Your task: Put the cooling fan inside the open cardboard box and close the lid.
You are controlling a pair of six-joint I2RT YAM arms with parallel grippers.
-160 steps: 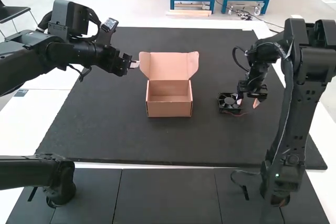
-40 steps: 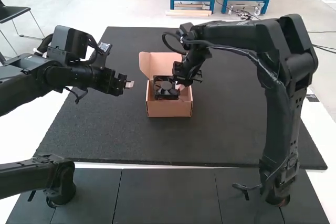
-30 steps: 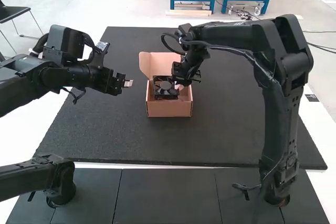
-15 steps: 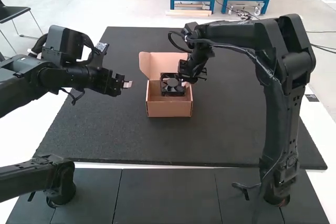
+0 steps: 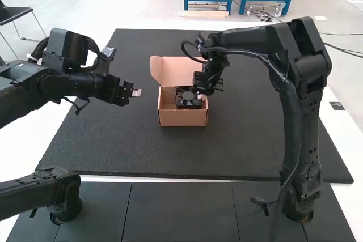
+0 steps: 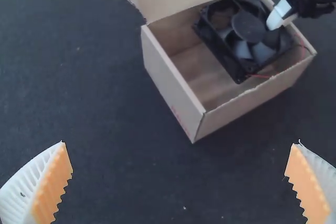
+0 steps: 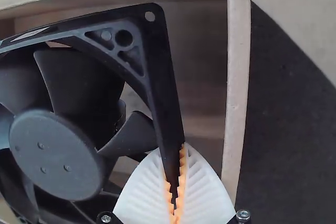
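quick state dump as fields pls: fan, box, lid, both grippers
fan: cooling fan tilted, partly inside the box, not lying flat
box: cardboard box upright on the black mat
lid: open, standing up at the far side
right gripper: jaws shut on the fan's frame edge
left gripper: jaws open, holding nothing, apart from the box on the left arm's side

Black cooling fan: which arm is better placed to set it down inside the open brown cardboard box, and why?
Right. The right gripper is shut on the frame of the black cooling fan, tilted inside the brown cardboard box. The left gripper hangs open beside the box, holding nothing.
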